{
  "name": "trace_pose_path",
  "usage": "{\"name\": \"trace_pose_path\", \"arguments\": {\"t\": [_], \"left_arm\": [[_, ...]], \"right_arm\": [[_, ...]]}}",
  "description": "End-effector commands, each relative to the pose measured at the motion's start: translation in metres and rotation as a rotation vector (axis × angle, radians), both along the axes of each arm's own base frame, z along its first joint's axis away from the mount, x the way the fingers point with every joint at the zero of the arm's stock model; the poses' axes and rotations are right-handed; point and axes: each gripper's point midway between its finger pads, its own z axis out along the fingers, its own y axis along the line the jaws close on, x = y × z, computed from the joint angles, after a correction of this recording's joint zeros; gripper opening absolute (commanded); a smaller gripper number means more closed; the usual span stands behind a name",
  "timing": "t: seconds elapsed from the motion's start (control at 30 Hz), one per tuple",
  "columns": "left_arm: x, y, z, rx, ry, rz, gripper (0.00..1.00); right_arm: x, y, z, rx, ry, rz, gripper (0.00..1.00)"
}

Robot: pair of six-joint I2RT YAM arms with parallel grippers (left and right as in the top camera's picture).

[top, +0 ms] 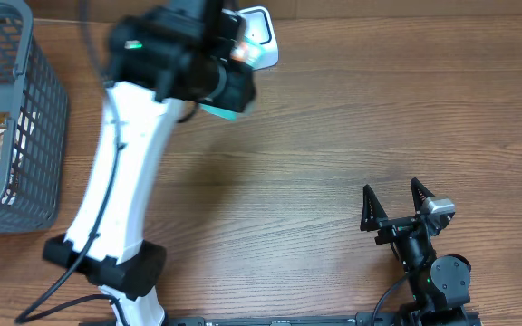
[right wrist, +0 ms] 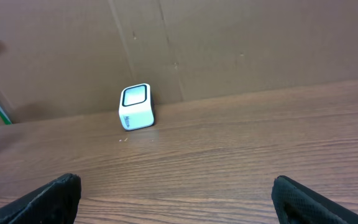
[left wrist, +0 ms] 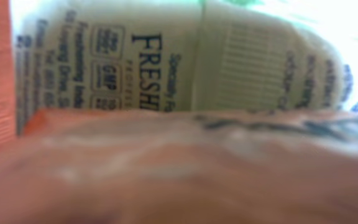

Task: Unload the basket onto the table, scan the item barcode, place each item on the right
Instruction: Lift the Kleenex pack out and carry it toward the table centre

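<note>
While left gripper point(top: 236, 59) holds one packet point(left wrist: 229, 62) | one scanner point(right wrist: 135, 107) | one basket point(top: 36, 136)

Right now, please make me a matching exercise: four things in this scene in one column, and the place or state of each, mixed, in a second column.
Column one:
1. basket
2. scanner
3. packet
4. right gripper

Column two:
A. open, at the front right
B. held by the left gripper
C. at the left edge of the table
D. standing at the far edge

Pairs: 1-C; 2-D; 3-B; 4-A
</note>
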Motion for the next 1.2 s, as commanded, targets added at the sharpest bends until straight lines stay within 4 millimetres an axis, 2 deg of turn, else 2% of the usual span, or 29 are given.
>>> {"name": "trace_pose_path", "arguments": {"t": [0.0, 0.37, 0.47, 0.5, 0.53, 0.6, 0.87, 1.0, 1.17], "left_arm": [[-0.003, -0.022, -0.027, 0.013, 0.042, 0.002, 0.49], [-0.021, -0.099, -0.114, 0.022, 0.068, -0.018, 0.49], [-0.030, -0.117, -0.137, 0.014, 0.063, -0.018, 0.47], [-0.031, -0.123, -0.142, 0.004, 0.058, -0.004, 0.42], [-0.034, -0.128, -0.148, -0.009, 0.061, 0.016, 0.41], [-0.040, -0.140, -0.160, -0.038, 0.063, 0.055, 0.41], [-0.050, -0.137, -0.193, -0.032, 0.082, 0.219, 0.44], [-0.056, -0.139, -0.203, -0.018, 0.095, 0.209, 0.44], [-0.062, -0.153, -0.213, -0.023, 0.099, 0.178, 0.44]], "right_arm": [[0.000, -0.001, -0.002, -0.003, -0.004, -0.004, 1.00], [0.000, -0.001, -0.002, -0.003, -0.004, -0.003, 1.00], [0.000, -0.001, -0.002, -0.003, -0.004, -0.003, 1.00], [0.000, -0.001, -0.002, -0.003, -0.004, -0.004, 1.00], [0.000, -0.001, -0.002, -0.003, -0.004, -0.003, 1.00], [0.000, -0.001, -0.002, -0.003, -0.004, -0.003, 1.00], [0.000, -0.001, -0.002, -0.003, -0.004, -0.003, 1.00], [0.000, -0.001, -0.002, -0.003, -0.004, -0.003, 1.00], [0.000, -0.001, -0.002, -0.003, -0.004, -0.003, 1.00]]}}
